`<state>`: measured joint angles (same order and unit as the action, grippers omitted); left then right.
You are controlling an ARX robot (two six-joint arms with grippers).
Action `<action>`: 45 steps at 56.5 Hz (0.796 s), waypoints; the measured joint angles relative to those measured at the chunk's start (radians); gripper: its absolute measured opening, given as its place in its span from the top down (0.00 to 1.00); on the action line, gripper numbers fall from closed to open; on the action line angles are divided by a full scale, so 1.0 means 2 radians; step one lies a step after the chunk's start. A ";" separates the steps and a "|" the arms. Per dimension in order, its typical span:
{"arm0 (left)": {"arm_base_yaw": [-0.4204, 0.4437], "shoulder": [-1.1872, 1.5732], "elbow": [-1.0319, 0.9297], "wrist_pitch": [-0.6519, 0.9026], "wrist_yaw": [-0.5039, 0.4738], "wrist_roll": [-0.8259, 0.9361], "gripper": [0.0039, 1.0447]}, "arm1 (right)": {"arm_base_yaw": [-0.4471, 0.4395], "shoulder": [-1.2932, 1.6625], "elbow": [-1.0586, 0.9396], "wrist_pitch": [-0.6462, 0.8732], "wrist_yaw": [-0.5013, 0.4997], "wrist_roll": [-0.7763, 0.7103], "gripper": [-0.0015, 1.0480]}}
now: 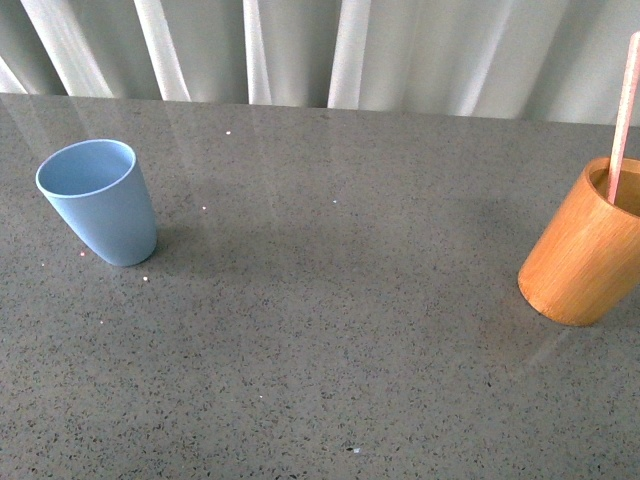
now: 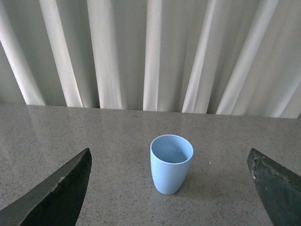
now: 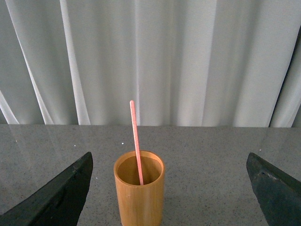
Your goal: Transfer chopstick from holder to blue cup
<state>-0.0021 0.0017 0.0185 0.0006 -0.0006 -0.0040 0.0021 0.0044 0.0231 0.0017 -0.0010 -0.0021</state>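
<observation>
The blue cup stands upright and empty at the left of the grey table, also seen in the left wrist view. At the right edge stands the orange-brown holder with one pink chopstick leaning inside it. In the right wrist view the holder and the chopstick sit ahead of the jaws. My left gripper is open, short of the cup. My right gripper is open, short of the holder, slightly to its side. Neither arm shows in the front view.
A speckled grey stone table stretches between cup and holder. White pleated curtains hang behind its far edge.
</observation>
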 joint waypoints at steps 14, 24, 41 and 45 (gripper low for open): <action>0.000 0.000 0.000 0.000 0.000 0.000 0.06 | 0.000 0.000 0.000 0.000 0.000 0.000 0.10; 0.000 0.000 0.000 0.000 0.000 0.000 0.06 | 0.000 0.000 0.000 0.000 0.000 0.000 0.10; 0.000 0.000 0.000 0.000 0.000 0.000 0.06 | 0.000 0.000 0.000 0.000 0.000 0.000 0.10; 0.000 0.000 0.000 0.000 0.000 0.000 0.06 | 0.000 0.000 0.000 0.000 0.000 0.000 0.10</action>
<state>-0.0021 0.0017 0.0185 0.0006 -0.0006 -0.0040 0.0025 0.0044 0.0231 0.0017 -0.0010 -0.0017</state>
